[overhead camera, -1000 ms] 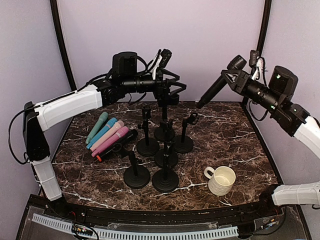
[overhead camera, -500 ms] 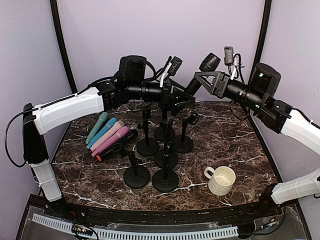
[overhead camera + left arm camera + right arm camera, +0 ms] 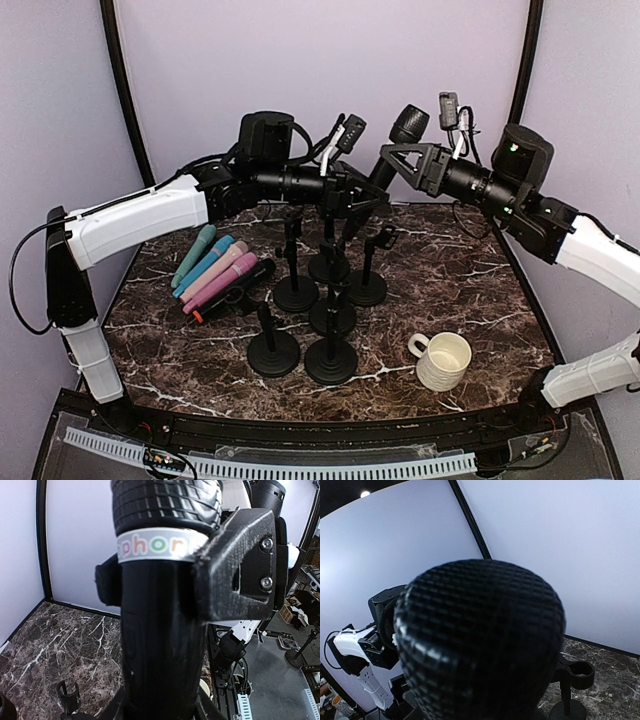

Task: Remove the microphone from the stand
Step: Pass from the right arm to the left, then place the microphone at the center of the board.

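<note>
Handover in mid-air: the black microphone (image 3: 400,135) hangs tilted above the stands (image 3: 330,320) at the back of the table (image 3: 480,290), head up and to the right, sitting in none of their clips. My right gripper (image 3: 388,162) is clamped on it just under the mesh head. My left gripper (image 3: 352,200) is closed round the handle lower down.

Only the top camera shows both arms meeting over the stands. The left wrist camera is filled by the handle. It alone shows the printed band at the neck and a black finger (image 3: 235,570) of the right gripper, with two screws, pressed against the body. The right wrist camera gives me little but the mesh head, with a stand's ring clip (image 3: 575,675) behind it and the left arm (image 3: 350,650) beyond.

The stands crowd the middle of the table directly below the microphone. A row of coloured microphones (image 3: 215,270) lies towards the left edge, and a mug (image 3: 442,360) sits at the front right, well apart from both. Bare marble shows between the stands and the right edge. The back wall (image 3: 320,60) stands close behind both wrists.
</note>
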`<state>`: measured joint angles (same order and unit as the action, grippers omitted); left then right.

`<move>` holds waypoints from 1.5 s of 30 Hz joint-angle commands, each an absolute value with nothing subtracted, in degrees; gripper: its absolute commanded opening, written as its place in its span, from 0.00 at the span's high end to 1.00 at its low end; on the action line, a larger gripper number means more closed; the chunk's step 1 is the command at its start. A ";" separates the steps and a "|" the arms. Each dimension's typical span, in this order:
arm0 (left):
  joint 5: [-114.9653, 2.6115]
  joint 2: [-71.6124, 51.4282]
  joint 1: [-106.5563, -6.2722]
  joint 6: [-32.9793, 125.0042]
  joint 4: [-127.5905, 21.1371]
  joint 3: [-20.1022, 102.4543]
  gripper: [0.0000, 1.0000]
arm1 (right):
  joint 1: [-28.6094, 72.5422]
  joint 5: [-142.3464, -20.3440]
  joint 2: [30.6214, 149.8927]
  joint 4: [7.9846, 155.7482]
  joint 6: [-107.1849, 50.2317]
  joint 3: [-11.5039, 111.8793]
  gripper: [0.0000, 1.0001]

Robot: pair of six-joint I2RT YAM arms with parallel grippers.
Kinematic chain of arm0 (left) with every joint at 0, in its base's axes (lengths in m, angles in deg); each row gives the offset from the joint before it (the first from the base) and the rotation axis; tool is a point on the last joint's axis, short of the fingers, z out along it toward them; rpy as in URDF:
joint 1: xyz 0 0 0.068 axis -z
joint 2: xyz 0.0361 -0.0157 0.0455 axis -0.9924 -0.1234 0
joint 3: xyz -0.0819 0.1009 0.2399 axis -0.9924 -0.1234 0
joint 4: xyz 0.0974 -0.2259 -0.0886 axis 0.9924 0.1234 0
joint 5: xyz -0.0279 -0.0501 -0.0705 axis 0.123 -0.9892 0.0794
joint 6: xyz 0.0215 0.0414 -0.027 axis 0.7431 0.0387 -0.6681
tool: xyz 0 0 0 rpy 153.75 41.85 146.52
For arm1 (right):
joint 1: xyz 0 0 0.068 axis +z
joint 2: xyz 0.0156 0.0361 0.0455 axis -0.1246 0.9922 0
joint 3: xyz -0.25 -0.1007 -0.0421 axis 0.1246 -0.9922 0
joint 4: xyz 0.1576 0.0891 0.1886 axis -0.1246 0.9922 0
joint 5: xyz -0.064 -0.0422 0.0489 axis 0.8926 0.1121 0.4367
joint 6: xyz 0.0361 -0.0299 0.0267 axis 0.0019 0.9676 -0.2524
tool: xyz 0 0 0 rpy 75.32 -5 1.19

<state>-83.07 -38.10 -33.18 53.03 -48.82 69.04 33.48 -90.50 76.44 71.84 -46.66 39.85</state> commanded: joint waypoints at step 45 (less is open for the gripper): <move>-59.05 -7.80 -55.37 56.94 -22.69 44.58 0.97 | 20.70 -62.59 64.17 83.89 -53.32 29.81 0.18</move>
<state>-61.37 -11.46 -51.19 56.58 -27.35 52.01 21.83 -61.96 65.03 83.29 -52.16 30.39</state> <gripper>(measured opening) 0.363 0.822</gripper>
